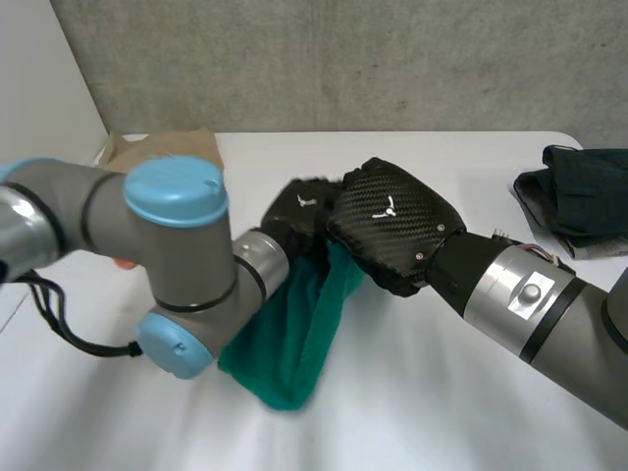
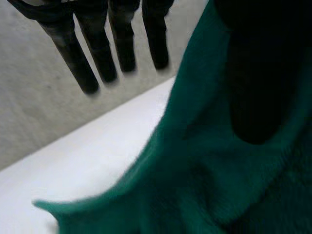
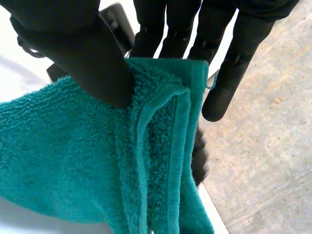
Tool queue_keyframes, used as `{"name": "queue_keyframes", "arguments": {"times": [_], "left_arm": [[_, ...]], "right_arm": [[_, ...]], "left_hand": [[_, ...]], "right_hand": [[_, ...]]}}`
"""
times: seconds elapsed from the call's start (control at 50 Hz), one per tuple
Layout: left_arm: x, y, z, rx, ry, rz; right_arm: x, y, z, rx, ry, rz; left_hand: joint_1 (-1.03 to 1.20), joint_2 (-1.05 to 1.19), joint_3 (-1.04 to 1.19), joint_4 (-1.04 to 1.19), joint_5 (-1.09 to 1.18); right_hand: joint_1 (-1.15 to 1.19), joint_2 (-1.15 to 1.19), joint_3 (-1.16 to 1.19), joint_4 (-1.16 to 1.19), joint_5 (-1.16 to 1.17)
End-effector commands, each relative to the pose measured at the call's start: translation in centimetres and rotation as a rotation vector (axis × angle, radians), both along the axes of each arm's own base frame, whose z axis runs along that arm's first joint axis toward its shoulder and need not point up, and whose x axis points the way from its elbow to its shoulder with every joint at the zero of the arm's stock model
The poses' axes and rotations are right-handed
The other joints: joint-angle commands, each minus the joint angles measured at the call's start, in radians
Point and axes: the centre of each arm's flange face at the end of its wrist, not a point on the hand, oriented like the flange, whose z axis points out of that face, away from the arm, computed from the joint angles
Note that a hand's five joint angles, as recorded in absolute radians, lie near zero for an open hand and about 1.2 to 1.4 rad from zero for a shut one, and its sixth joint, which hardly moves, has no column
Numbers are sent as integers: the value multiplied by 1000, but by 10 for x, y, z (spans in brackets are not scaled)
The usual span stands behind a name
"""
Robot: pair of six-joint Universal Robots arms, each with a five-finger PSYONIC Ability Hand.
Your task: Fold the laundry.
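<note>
Green terry towel [image 1: 294, 334] hangs at mid-table between both hands, bunched lengthwise. Its low end sags to the white table [image 1: 471, 392] on the near side.

Right hand [image 1: 392, 231]: comes in from the right and sits over the towel's top end. In the right wrist view the thumb [image 3: 87, 63] presses a doubled hemmed edge of the towel [image 3: 73, 156] against the fingers [image 3: 161, 29], so it has a pinch on the top edge.

Left hand [image 1: 299, 211]: just behind the right hand, touching or nearly touching it. In the left wrist view the fingers [image 2: 87, 63] are straight, a little spread and clear of the cloth. The towel [image 2: 204, 185] lies beside them against a dark blurred part, and I cannot tell whether that part pinches.

Open room: bare table in front and to the right of the towel. Brown cloth [image 1: 162, 149] at the far left edge. Dark folded clothes [image 1: 579, 191] at the far right edge. Both are well apart from the towel.
</note>
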Motion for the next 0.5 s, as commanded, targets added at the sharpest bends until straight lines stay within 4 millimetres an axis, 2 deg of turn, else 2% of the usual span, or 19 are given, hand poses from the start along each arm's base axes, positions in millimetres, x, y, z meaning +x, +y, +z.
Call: {"name": "queue_keyframes", "arguments": {"times": [0.02, 0.06, 0.08, 0.1, 0.18, 0.3, 0.38, 0.44, 0.48, 0.5], "left_arm": [[1, 0, -15, 35, -16, 41], [5, -3, -13, 36, -9, 85], [6, -5, -13, 38, -9, 102], [7, -6, -12, 36, -7, 116], [15, -11, -5, 21, -6, 174], [30, -15, 11, 6, 7, 213], [41, -16, 33, -26, 36, 235], [46, -10, 51, -56, 60, 234], [48, -7, 63, -77, 78, 234], [50, -3, 76, -98, 100, 233]], "right_arm": [[-3, -6, -7, 18, 11, -26], [-3, -8, -9, 28, 15, -32], [-3, -9, -12, 38, 18, -44], [-4, -10, -12, 40, 19, -52], [-6, -14, -14, 58, 15, -105], [-15, -26, -8, 150, -59, -210], [-57, -74, 2, 258, -196, -442], [-85, -96, 3, 365, -273, -561], [-97, -103, 1, 430, -298, -607], [-102, -106, 0, 460, -307, -630]], "left_hand": [[846, 874, 889, 891, 887], [847, 875, 890, 891, 888], [847, 875, 890, 891, 888], [847, 875, 890, 891, 888], [847, 875, 890, 891, 888], [847, 875, 890, 891, 888], [847, 875, 890, 891, 888], [847, 875, 890, 891, 888], [847, 875, 890, 891, 888], [847, 875, 890, 891, 888]], "right_hand": [[180, 115, 98, 92, 126], [-171, -236, -254, -259, -226], [-530, -596, -613, -618, -585], [-662, -727, -745, -750, -717], [-936, -1001, -1019, -1024, -991], [-938, -1003, -1020, -1026, -993], [-938, -1003, -1020, -1026, -993], [-938, -1003, -1020, -1026, -993], [-938, -1003, -1020, -1026, -993], [-938, -1003, -1020, -1026, -993]]}}
